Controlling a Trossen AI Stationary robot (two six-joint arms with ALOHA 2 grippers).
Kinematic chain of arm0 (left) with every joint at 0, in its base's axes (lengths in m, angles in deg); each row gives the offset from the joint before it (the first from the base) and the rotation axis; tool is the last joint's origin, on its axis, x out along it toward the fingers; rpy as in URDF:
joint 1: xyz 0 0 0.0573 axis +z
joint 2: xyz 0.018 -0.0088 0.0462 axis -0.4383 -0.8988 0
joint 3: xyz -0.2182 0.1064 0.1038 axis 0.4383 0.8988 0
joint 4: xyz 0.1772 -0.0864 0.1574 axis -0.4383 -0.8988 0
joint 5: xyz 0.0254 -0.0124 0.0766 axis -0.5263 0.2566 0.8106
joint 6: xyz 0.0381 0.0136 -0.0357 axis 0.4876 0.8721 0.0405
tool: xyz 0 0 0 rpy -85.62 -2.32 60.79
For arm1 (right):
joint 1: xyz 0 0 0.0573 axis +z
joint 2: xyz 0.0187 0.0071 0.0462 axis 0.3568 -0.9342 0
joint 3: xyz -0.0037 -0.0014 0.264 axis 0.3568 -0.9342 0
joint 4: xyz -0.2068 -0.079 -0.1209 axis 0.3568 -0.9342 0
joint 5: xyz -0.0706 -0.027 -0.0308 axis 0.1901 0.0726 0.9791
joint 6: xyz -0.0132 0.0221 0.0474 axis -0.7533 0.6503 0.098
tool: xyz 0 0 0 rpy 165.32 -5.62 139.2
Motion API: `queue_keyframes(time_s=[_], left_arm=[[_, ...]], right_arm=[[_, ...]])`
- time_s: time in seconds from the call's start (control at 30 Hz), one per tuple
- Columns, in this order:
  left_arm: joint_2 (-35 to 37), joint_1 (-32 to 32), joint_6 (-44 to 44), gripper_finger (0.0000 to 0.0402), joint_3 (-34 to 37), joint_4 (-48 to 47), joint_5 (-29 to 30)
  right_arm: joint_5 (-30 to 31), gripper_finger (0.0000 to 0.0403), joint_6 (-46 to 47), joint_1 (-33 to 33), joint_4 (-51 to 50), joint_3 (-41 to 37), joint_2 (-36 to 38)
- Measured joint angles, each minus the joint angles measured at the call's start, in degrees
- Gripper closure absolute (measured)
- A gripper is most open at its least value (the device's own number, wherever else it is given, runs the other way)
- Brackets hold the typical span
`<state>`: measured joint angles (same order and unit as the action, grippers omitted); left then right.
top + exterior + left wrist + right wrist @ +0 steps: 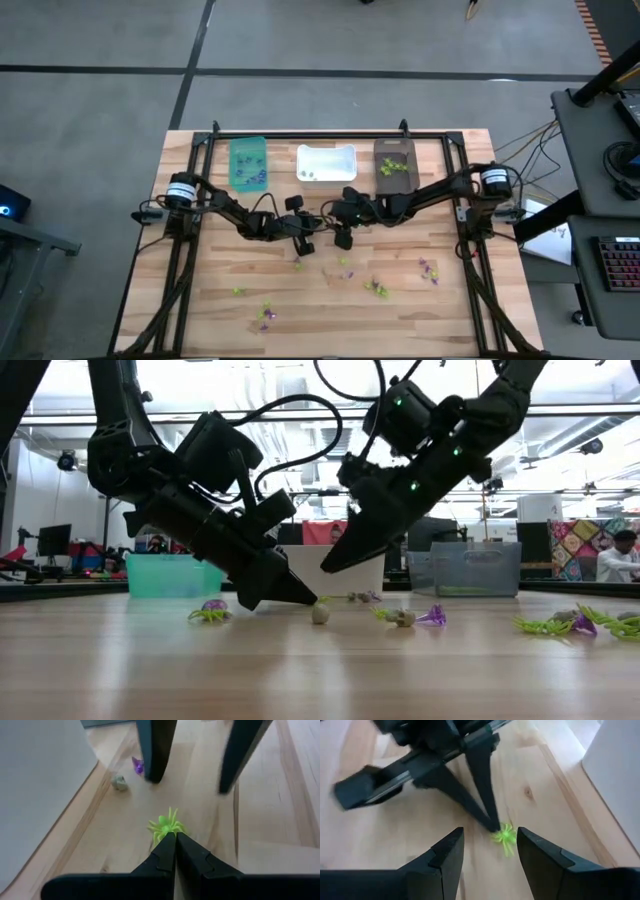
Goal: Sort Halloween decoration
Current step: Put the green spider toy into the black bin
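Left wrist view: a lime-green spider trinket (165, 827) is seen against the tabletop (270, 810), with the tips of the left gripper (175, 838) pressed together right at its near edge; whether the spider is actually pinched cannot be told. In the right wrist view the same spider (504, 836) is between the spread-apart fingers of the right gripper (489, 851), which hangs just above it with nothing held. A purple trinket (137, 765) and a pale greyish one (119, 782) are seen a little beyond the spider. From the high view, both grippers meet near the tabletop's middle, just in front of the white bin (326, 163), with the teal bin (247, 162) to its left and the dark brown bin (396, 160) to its right along the far edge. More trinkets are scattered over the near half of the tabletop, among them a purple and green cluster (378, 288) and another at the right (429, 269).
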<state>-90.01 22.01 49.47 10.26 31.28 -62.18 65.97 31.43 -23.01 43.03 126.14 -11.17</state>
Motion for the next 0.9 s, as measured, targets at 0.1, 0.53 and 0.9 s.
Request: queue_keyframes(time_s=[0.1,0.53,0.9], left_arm=[[0.3,0.0,-0.1,0.0402,0.1,-0.1,-0.1],[9.0,-0.1,0.3,0.0402,4.5,-0.7,-0.2],[21.4,-0.1,0.3,0.0402,11.0,-0.1,1.3]], right_arm=[[1.0,0.0227,0.0,-0.1,1.0,0.0,-1.5],[5.6,0.0227,1.5,-0.1,5.8,0.0,-5.3],[5.2,0.0227,1.2,-0.2,9.5,0.2,-9.2]])
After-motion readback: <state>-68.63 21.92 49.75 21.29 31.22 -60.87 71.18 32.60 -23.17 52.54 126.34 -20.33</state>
